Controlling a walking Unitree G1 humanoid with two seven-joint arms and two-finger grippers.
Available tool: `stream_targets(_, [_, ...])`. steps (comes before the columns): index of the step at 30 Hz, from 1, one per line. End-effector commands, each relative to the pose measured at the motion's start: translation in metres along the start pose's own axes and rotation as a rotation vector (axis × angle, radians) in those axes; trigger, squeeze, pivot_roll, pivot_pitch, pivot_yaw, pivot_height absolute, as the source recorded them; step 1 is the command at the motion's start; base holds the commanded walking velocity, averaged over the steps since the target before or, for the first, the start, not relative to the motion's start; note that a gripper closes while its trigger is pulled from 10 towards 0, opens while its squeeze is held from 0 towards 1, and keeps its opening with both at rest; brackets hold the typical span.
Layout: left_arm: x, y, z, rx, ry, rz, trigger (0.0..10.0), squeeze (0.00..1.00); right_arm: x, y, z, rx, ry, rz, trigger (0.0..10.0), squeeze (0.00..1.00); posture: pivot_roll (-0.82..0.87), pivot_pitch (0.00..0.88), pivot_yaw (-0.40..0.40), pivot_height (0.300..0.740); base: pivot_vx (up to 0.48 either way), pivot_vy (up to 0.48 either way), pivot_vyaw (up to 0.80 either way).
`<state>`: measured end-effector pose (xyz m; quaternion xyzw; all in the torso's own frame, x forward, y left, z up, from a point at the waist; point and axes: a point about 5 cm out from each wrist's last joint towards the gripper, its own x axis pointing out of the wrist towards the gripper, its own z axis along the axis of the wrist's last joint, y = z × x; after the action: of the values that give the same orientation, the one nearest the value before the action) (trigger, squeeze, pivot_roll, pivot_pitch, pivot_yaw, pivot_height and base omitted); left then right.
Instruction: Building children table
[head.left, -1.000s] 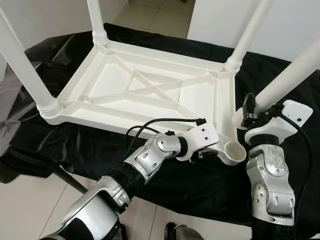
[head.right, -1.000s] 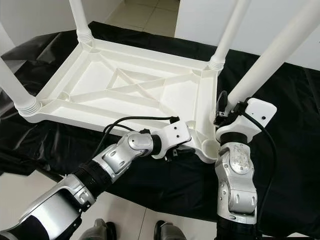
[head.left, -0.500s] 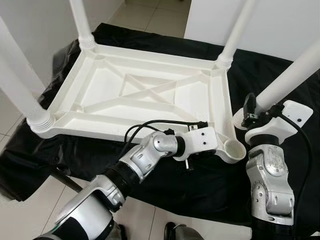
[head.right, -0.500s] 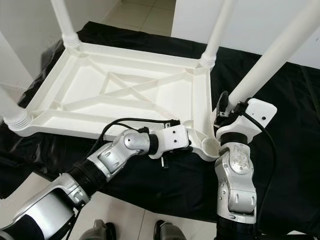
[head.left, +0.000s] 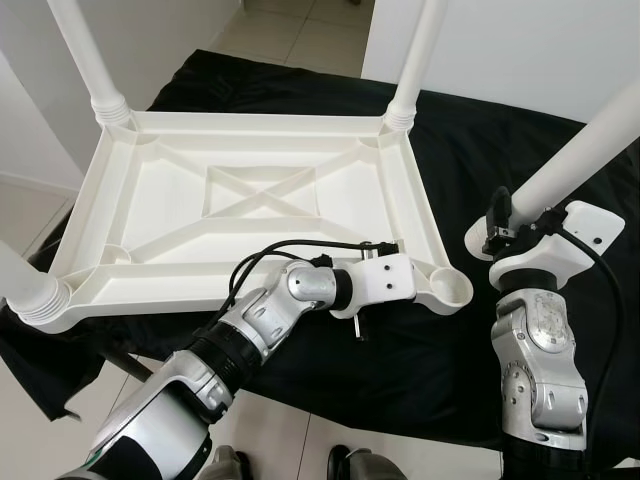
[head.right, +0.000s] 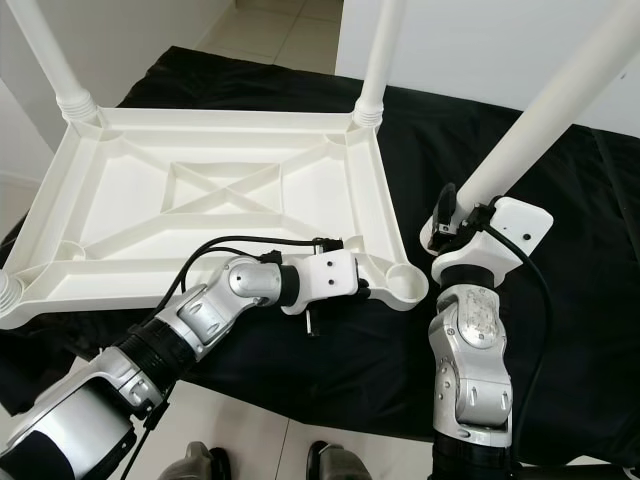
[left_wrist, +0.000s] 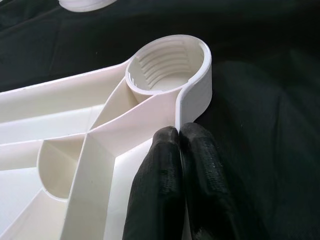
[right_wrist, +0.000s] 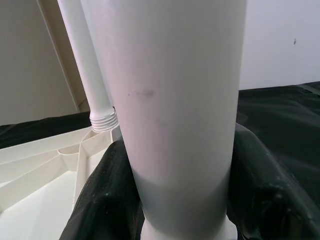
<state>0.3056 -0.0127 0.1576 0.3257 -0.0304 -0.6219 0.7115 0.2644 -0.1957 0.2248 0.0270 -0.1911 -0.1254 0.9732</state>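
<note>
the white children table (head.left: 250, 200) lies upside down on a tabletop draped in black cloth (head.left: 500, 150), so its threaded sockets face up; three legs are in and the near-right socket (left_wrist: 167, 62) is empty. the left gripper (left_wrist: 178, 135) pinches the rim beside that socket, fingers clamped narrow, forearm reaching low across. the right gripper (head.left: 505, 225) holds the last leg (head.left: 580, 150) slanted, base just beside the corner, elbow bent upright.

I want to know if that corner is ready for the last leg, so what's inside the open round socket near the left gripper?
The socket holds only moulded thread ridges around its wall. Its deepest part is hidden by the rim.
</note>
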Motion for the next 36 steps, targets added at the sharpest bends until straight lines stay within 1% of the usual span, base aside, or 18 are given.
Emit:
stream_targets(1, [-0.008, -0.009, -0.034, -0.084, 0.133, 0.007, 0.0, 0.0, -0.002, -0.002, 0.001, 0.004, -0.011, -0.009, 10.0, 0.0, 0.01, 0.172, -0.032, 0.74, 0.0, 0.0, 0.0])
stream_targets(5, [-0.007, -0.007, -0.036, -0.081, 0.146, 0.024, 0.0, 0.0, -0.002, -0.001, 0.001, 0.008, -0.009, 0.0, 10.0, 0.0, 0.0, 0.169, -0.036, 0.74, 0.0, 0.0, 0.0])
stream_targets(6, [-0.007, -0.005, -0.037, -0.074, 0.152, 0.034, 3.4, 0.0, -0.002, 0.0, 0.001, 0.01, -0.007, 0.008, 10.0, 0.0, 0.0, 0.166, -0.037, 0.74, 0.0, 0.0, 0.0])
stream_targets(7, [-0.007, -0.005, -0.037, -0.074, 0.152, 0.034, 3.4, 0.0, -0.002, 0.0, 0.001, 0.01, -0.007, 0.008, 10.0, 0.0, 0.0, 0.166, -0.037, 0.74, 0.0, 0.0, 0.0])
stream_targets(8, [-0.007, -0.004, -0.037, -0.067, 0.153, 0.041, 4.8, 0.0, -0.002, 0.001, 0.001, 0.011, -0.004, 0.014, 10.0, 0.0, 0.0, 0.165, -0.037, 0.74, 0.0, 0.0, 0.0])
stream_targets(9, [-0.006, -0.003, -0.035, -0.064, 0.146, 0.043, 10.0, 0.0, -0.003, 0.001, 0.0, 0.011, 0.0, 0.021, 10.0, 0.0, 0.0, 0.163, -0.037, 0.74, 0.0, 0.0, 0.0])
stream_targets(12, [-0.005, -0.003, -0.032, -0.077, 0.127, 0.043, 10.0, 0.0, -0.004, 0.002, -0.001, 0.01, 0.015, 0.033, 10.0, 0.0, 0.0, 0.162, -0.036, 0.74, 0.0, 0.0, 0.0])
stream_targets(13, [-0.004, -0.001, -0.025, -0.113, 0.079, 0.042, 10.0, 1.0, -0.007, 0.005, -0.005, 0.007, 0.048, 0.063, 10.0, 0.0, 0.0, 0.16, -0.036, 0.74, 0.0, 0.0, 0.0])
stream_targets(15, [-0.004, 0.0, -0.023, -0.131, 0.065, 0.048, 10.0, 1.0, -0.008, 0.005, -0.007, 0.006, 0.061, 0.07, 10.0, 0.0, 0.0, 0.16, -0.036, 0.74, 0.0, 0.0, 0.0])
stream_targets(18, [-0.005, 0.0, -0.022, -0.109, 0.072, 0.054, 10.0, 1.0, -0.011, 0.006, -0.009, 0.0, 0.076, 0.087, 10.0, 0.0, 0.0, 0.159, -0.036, 0.74, 0.0, 0.0, 0.0])
stream_targets(19, [-0.007, 0.0, -0.019, -0.092, 0.058, 0.036, 10.0, 0.91, -0.014, 0.006, -0.011, -0.001, 0.09, 0.097, 10.0, 0.0, 0.0, 0.159, -0.033, 0.74, 0.0, 0.0, 0.0])
stream_targets(20, [-0.009, 0.001, -0.015, -0.104, 0.031, 0.032, 10.0, 0.0, -0.015, 0.006, -0.011, -0.005, 0.096, 0.101, 10.0, 0.0, -0.01, 0.156, -0.032, 0.74, 0.0, 0.0, 0.0])
stream_targets(22, [-0.01, 0.001, -0.012, -0.111, 0.011, 0.03, 10.0, 0.0, -0.016, 0.006, -0.012, -0.008, 0.1, 0.104, 10.0, 0.0, -0.01, 0.156, -0.032, 0.74, 0.0, 0.0, 0.0])
stream_targets(25, [-0.016, 0.006, 0.003, -0.153, -0.092, 0.022, 10.0, 0.0, -0.018, 0.006, -0.014, -0.012, 0.111, 0.124, 10.0, 0.0, 0.0, 0.157, -0.032, 0.74, 0.0, 0.0, 0.0])
stream_targets(26, [-0.018, 0.007, 0.007, -0.159, -0.117, 0.019, 10.0, 0.0, -0.018, 0.007, -0.014, -0.012, 0.113, 0.127, 10.0, 0.0, 0.0, 0.157, -0.032, 0.74, 0.0, 0.0, 0.0])
stream_targets(27, [-0.018, 0.007, 0.007, -0.159, -0.117, 0.019, 10.0, 0.0, -0.018, 0.007, -0.014, -0.012, 0.113, 0.127, 10.0, 0.0, 0.0, 0.157, -0.032, 0.74, 0.0, 0.0, 0.0])
stream_targets(30, [-0.025, 0.015, 0.025, -0.214, -0.224, 0.063, 10.0, 0.0, -0.022, 0.007, -0.014, -0.016, 0.118, 0.142, 10.0, 0.0, 0.01, 0.166, -0.038, 0.74, 0.0, 0.0, 0.0])
stream_targets(36, [-0.029, 0.015, 0.03, -0.224, -0.254, 0.079, 10.0, 0.0, -0.029, 0.007, -0.014, -0.009, 0.123, 0.164, 10.0, 0.0, 0.01, 0.17, -0.037, 0.74, 0.0, 0.0, 0.0])
